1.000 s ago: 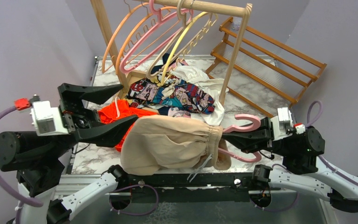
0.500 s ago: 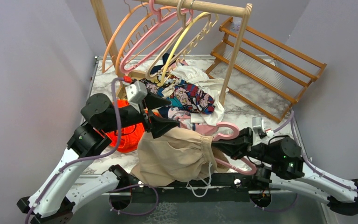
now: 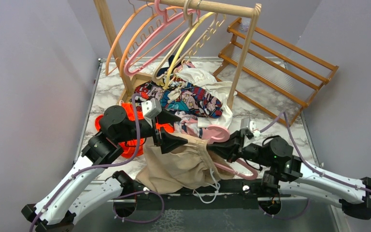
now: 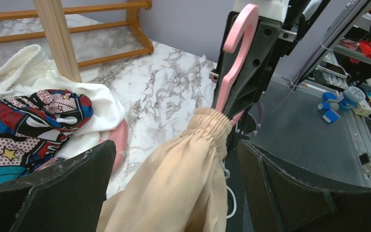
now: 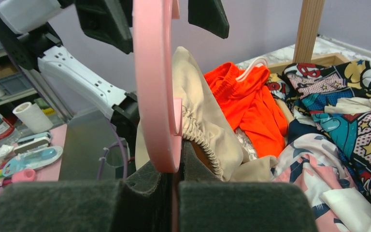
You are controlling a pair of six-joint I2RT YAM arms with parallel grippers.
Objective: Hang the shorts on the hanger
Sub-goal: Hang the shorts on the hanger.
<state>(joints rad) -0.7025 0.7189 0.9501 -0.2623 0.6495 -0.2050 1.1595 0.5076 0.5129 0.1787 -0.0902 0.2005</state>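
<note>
The right pincer (image 5: 174,198) is clenched on the pink hanger (image 5: 154,96). Its two dark pads press the plastic from both sides, and the hook points up and away from the wrist. The beige shorts (image 3: 183,164) hang from that hanger in front of the wooden rack (image 3: 244,53), toward the near edge of the worktop (image 3: 251,96). Their gathered waistband (image 4: 210,125) is bunched against the hanger just beside the right pincer, and the baggy legs slump down onto the worktop. One pink arm of the hanger shows bare on the right of the cloth. The white drawstring (image 3: 212,186) dangles over the near edge.

The left pincer (image 4: 176,154) is released and spread wide. One black finger stands on each side of the shorts below the waistband, and neither clearly touches the cloth.

The rail of the rack carries a row of orange, pink and yellow hangers (image 3: 164,38) hooked over it. At the foot of the rack lies a heap of clothes, with a comic-print cloth (image 3: 193,99) on top of a white garment (image 3: 224,108). An orange garment (image 3: 130,135) lies to the front left of the rack, partly under the left arm. A slatted wooden shelf (image 3: 280,63) leans to the right of the rack.
</note>
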